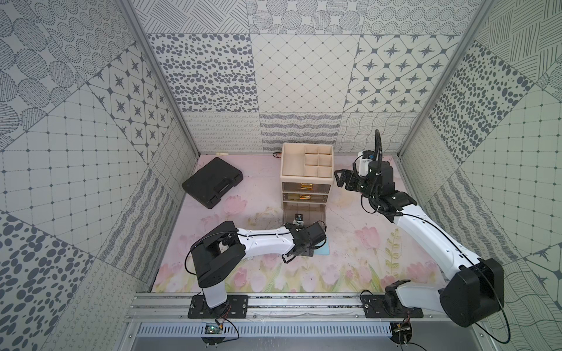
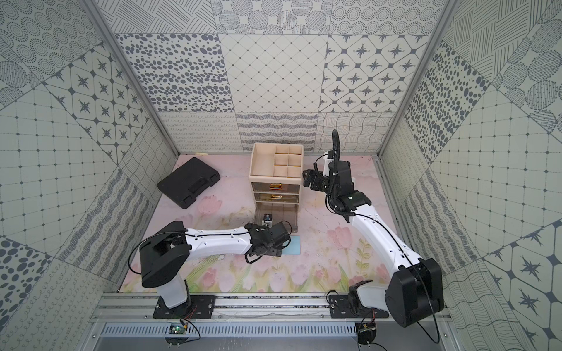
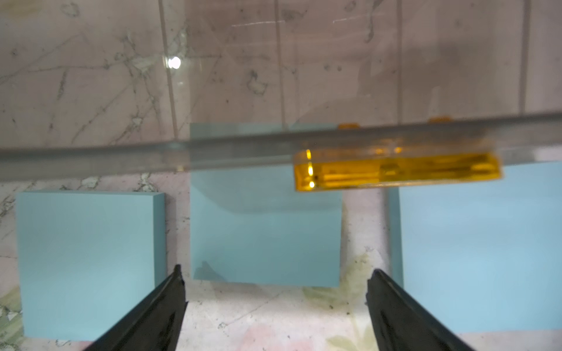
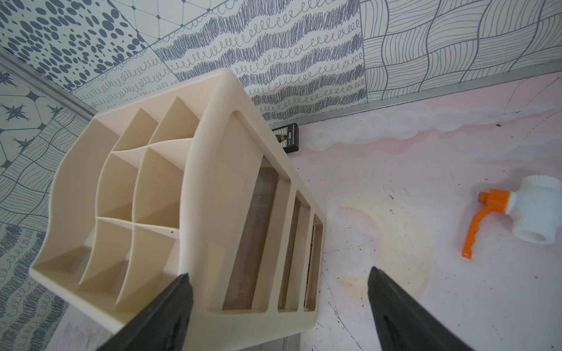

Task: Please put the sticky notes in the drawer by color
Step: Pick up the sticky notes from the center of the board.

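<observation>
The white left arm [image 1: 261, 243] stretches low before the cream plastic cabinet [image 1: 307, 179], jaws wide, pointing down. The white right arm [image 1: 425, 234] reaches beside its right wall, jaws wide.

legible text: none | nearest candidate: small black rectangular box [image 4: 294, 137] on the pink mat [image 4: 395, 152] at the foot of the back wall [image 4: 273, 60], near the rear of the cream plastic cabinet [image 4: 219, 170] | on it: a pale label [image 4: 287, 134] with dark print, too small and blurred to read
</observation>
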Controlling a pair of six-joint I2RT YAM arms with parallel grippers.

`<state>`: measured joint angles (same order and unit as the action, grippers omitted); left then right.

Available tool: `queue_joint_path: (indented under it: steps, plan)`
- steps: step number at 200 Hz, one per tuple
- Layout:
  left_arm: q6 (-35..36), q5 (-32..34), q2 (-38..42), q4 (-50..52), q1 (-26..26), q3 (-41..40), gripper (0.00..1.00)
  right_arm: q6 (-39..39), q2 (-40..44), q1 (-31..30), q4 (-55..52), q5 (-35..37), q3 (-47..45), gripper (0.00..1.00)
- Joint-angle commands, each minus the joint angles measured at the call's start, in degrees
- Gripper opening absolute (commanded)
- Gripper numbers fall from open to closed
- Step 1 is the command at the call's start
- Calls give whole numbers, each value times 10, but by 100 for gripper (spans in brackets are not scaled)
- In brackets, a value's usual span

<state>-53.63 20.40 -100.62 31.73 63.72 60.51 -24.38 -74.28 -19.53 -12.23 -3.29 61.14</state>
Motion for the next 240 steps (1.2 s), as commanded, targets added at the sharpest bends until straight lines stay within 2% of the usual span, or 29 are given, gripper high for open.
queue_joint_path:
  steps: [1, 92, 144, 199, 240]
  plan:
    - [-22, 13, 1, -16, -1, -14, 95, 11, 8, -2, 7, 1, -7, 94]
    - [9, -8, 17, -92, -23, -60, 96, -4, 1, -3, 8, -5, -4, 94]
    - [19, -23, -1, -99, -31, -52, 96, -5, -3, -4, 5, -5, -4, 93]
    - [19, -33, -11, -74, -30, -37, 81, -7, -3, -4, 8, -5, -8, 94]
    - [-6, -39, 6, -46, -23, -51, 77, -9, -4, -4, 13, -5, -12, 94]
